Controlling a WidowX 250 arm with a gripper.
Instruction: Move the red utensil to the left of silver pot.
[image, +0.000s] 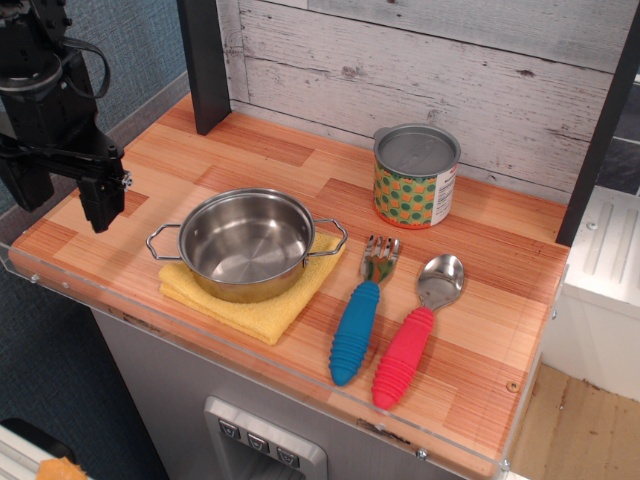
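Observation:
The red utensil (410, 345), a spoon with a ribbed red-pink handle and a silver bowl, lies on the wooden counter to the right of the pot, its bowl pointing away from the front edge. The silver pot (245, 243) stands empty on a yellow cloth (250, 305) at centre left, its two wire handles out to the sides. My gripper (62, 195) hangs at the far left above the counter's left end, well apart from the pot and far from the spoon. It is open, with nothing between its black fingers (100, 203).
A blue-handled fork (357, 325) lies between the pot and the spoon, parallel to the spoon. A can with a green-orange dotted label (414, 177) stands at the back near the plank wall. A dark post (205, 65) rises at the back left.

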